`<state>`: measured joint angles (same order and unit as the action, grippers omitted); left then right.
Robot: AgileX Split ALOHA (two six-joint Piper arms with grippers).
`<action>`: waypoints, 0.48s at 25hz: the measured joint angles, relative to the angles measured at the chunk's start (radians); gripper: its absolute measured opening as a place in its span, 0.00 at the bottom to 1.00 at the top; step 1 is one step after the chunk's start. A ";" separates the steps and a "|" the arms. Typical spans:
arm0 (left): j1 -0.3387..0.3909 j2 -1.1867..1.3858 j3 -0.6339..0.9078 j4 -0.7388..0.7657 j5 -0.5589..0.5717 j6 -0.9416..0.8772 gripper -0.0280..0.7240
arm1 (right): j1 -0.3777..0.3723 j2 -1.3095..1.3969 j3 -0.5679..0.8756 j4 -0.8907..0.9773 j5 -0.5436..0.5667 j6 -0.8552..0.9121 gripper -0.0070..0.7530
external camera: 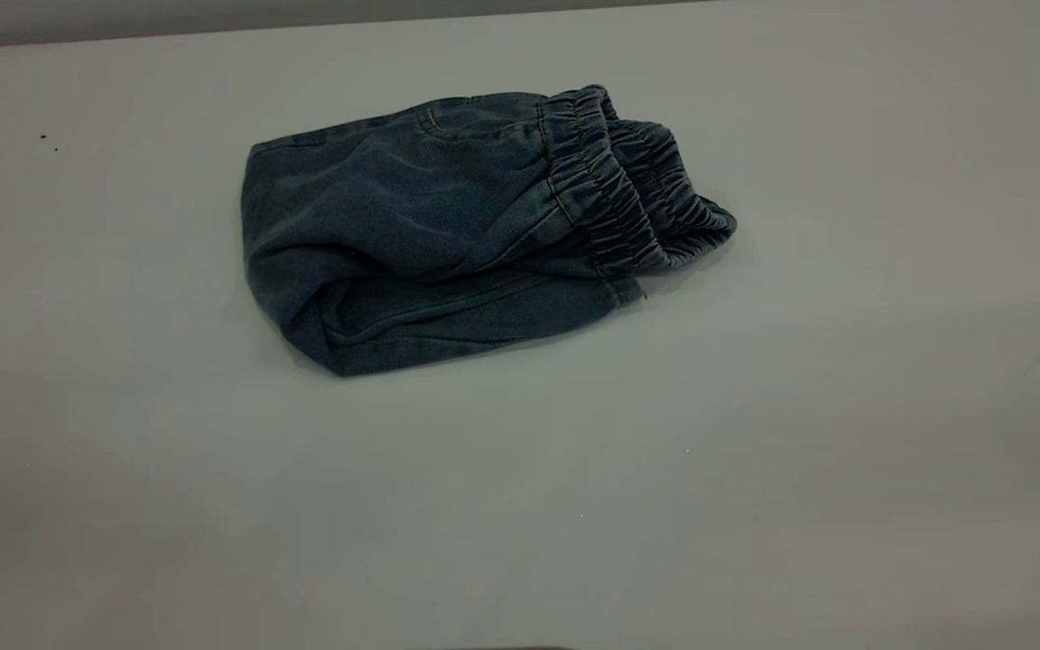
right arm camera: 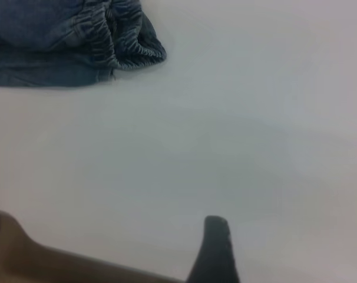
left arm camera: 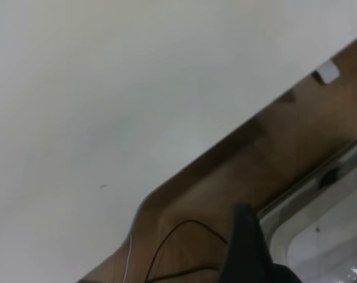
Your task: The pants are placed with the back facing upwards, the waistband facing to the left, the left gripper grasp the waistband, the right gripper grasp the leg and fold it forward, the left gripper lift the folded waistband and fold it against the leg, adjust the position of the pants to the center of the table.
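Pants [external camera: 448, 235]: one folded pair, waistband [external camera: 628, 199] doubled, no readable writing.
My grippers: away from pants, above worktop [external camera: 755, 451]; opening cannot tell.

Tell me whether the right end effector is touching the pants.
Apart. The right wrist view shows bare table between the right end effector and the pants.

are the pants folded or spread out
Folded: the pants lie in a compact bundle, the waistband doubled over at one end.
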<state>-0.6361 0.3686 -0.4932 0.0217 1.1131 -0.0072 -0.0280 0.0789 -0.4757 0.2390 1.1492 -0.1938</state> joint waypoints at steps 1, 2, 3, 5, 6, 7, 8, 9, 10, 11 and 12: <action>0.000 0.000 0.000 0.000 0.000 0.007 0.63 | 0.000 0.000 0.000 0.000 0.000 0.000 0.68; 0.000 0.000 0.000 -0.001 0.000 0.007 0.63 | 0.000 0.000 0.000 0.000 0.000 0.000 0.68; 0.000 0.000 0.000 -0.001 0.000 0.007 0.63 | 0.000 0.000 0.000 0.000 0.000 0.000 0.68; 0.000 0.000 0.000 -0.001 0.000 0.007 0.63 | 0.000 0.000 0.000 0.000 0.000 0.000 0.68; 0.000 0.000 0.001 -0.001 -0.001 0.007 0.63 | 0.000 0.000 0.000 0.000 0.000 0.000 0.68; 0.000 0.000 0.001 -0.001 -0.001 0.007 0.63 | 0.000 0.000 0.000 0.000 0.000 0.000 0.68; 0.000 0.000 0.003 -0.001 -0.001 0.007 0.63 | 0.000 0.000 0.000 0.000 0.000 0.000 0.68; 0.000 -0.001 0.003 -0.001 -0.001 0.007 0.63 | 0.000 0.000 0.000 0.000 0.000 0.000 0.68; 0.000 -0.005 0.003 -0.001 -0.001 0.007 0.63 | 0.000 0.000 0.000 0.000 0.000 0.000 0.68; 0.005 -0.014 0.003 -0.002 -0.001 0.007 0.63 | 0.000 0.000 0.000 0.000 0.000 0.000 0.68; 0.026 -0.023 0.003 -0.006 -0.001 0.015 0.63 | 0.000 0.000 0.000 0.000 0.000 0.000 0.68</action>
<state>-0.6102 0.3452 -0.4898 0.0160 1.1123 0.0079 -0.0280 0.0789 -0.4757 0.2390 1.1492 -0.1938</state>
